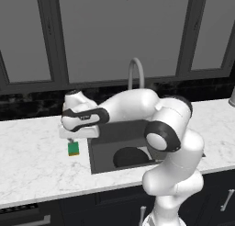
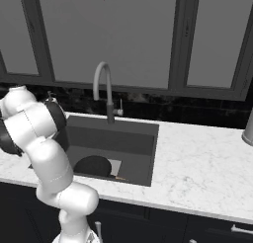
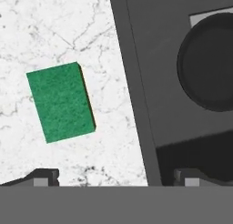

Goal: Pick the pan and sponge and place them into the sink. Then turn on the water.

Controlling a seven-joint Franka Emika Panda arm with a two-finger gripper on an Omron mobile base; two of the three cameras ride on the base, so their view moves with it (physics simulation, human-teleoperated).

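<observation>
The green sponge (image 1: pixel 73 149) (image 3: pixel 60 101) lies flat on the white marble counter, just left of the sink (image 1: pixel 119 131) (image 2: pixel 118 138) (image 3: pixel 154 82). My gripper (image 1: pixel 75 140) (image 3: pixel 117 177) hangs open over it, jaws wide with nothing between them. In the hand view the sponge sits left of the gap, toward the left fingertip (image 3: pixel 43 175). Inside the sink the black pan (image 1: pixel 131 156) (image 2: pixel 93 165) (image 3: pixel 209 63) rests on the bottom, partly over a light grey patch (image 2: pixel 114 166). Behind the basin stands the arched faucet (image 1: pixel 135 71) (image 2: pixel 103 84); water is out of view.
A grey cylindrical object (image 1: pixel 232 96) (image 2: pixel 248 128) stands at the far right of the counter. Dark backsplash and windows run behind the sink. Bare marble counter (image 1: pixel 32 161) stretches left of the sponge, and more of it (image 2: pixel 202 163) right of the sink.
</observation>
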